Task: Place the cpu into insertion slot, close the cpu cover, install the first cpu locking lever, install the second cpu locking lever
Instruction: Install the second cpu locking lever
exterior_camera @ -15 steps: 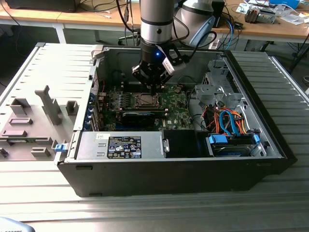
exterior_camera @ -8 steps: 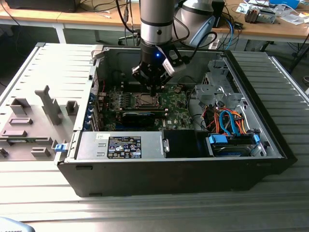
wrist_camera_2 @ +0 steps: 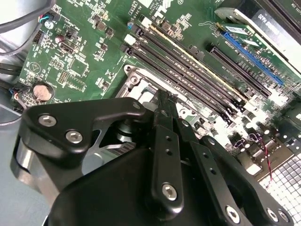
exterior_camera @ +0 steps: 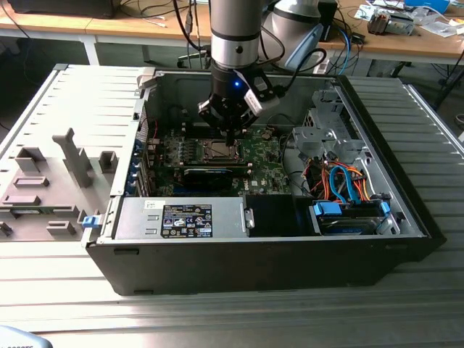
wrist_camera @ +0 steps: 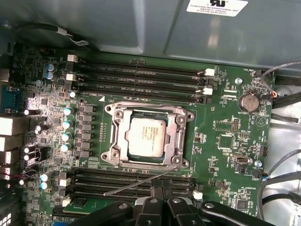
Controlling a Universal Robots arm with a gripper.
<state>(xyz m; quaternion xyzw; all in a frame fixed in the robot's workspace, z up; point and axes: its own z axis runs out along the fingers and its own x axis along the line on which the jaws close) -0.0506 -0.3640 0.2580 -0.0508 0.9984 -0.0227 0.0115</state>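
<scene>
Open computer case [exterior_camera: 406,210], tool [exterior_camera: 230,138] above cpu [wrist_camera: 146,137]

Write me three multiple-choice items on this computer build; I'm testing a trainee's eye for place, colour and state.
1. Where is the chip?
A. On the table outside the case
B. Seated in the socket
C. On top of the black card

2. What colour is the circuit board?
A. Red
B. White
C. Green

3. How does the metal cover stand?
A. Lying flat around the chip
B. Tipped straight up
C. Taken off and lying outside the case

Answers:
1 B: in the first wrist view the chip sits square in the socket.
2 C: the circuit board is green around the socket.
3 A: the metal cover frames the chip, whose top shows through its window.
</scene>
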